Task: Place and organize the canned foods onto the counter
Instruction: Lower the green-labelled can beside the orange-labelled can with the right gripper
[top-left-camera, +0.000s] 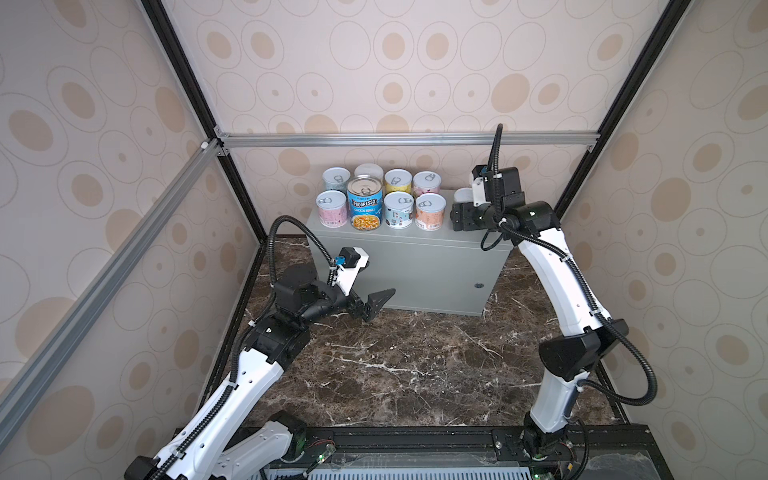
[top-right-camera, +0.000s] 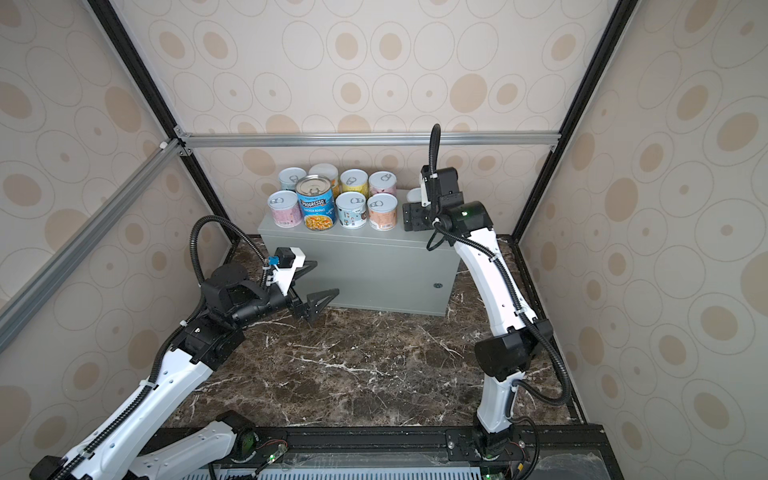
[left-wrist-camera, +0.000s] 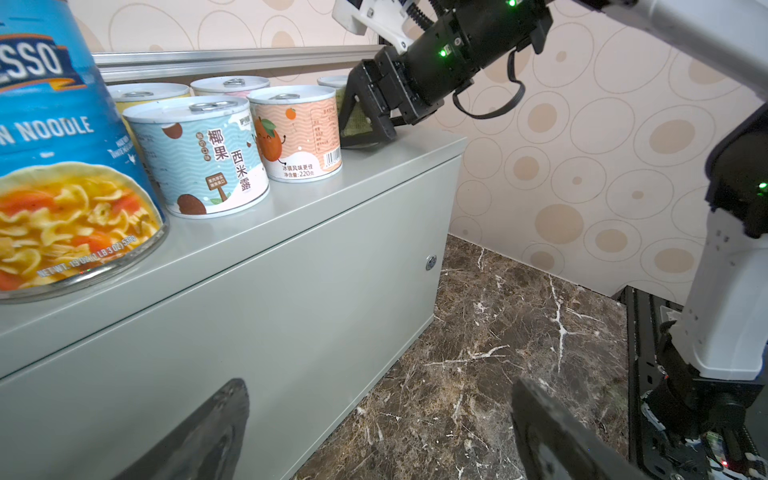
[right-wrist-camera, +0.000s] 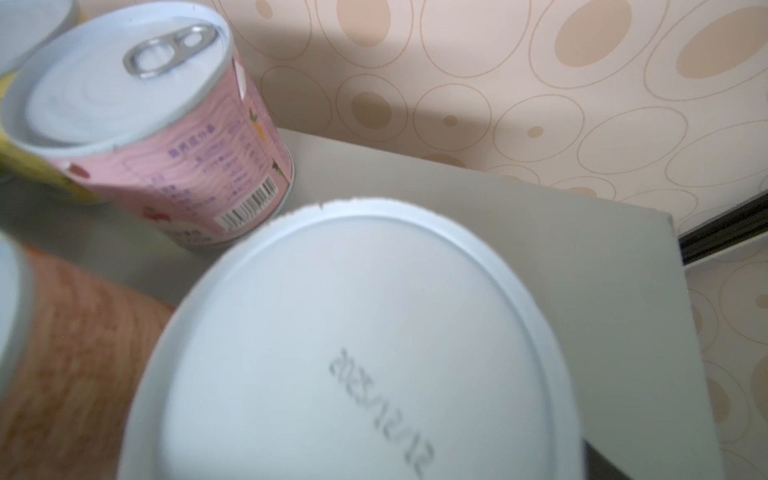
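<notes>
8 small round tin cans (top-left-camera: 398, 210) with pale lids stand upright in 2 rows of 4 on the left part of the table (top-left-camera: 415, 266). The table is a big plain grey metal box with a little round lock (top-left-camera: 478, 286) on its front. The tall blue Progresso soup can (top-left-camera: 365, 208) is number 2 from the left in the front row.

A 9th can (right-wrist-camera: 353, 353), with a pale end and a green label, is at the right end of the table top. It sits between the fingers of the right gripper (top-left-camera: 461, 203). I cannot tell if the fingers squeeze it or are loose.

The right arm stands tall, bends at the elbow and reaches over the table's right end.

The left gripper (top-right-camera: 326, 276) hangs low in front of the table, over the dark brown marble surface (top-left-camera: 415, 365). Its fingers are spread wide and hold nothing. The left arm stretches low and points at the table's front.
</notes>
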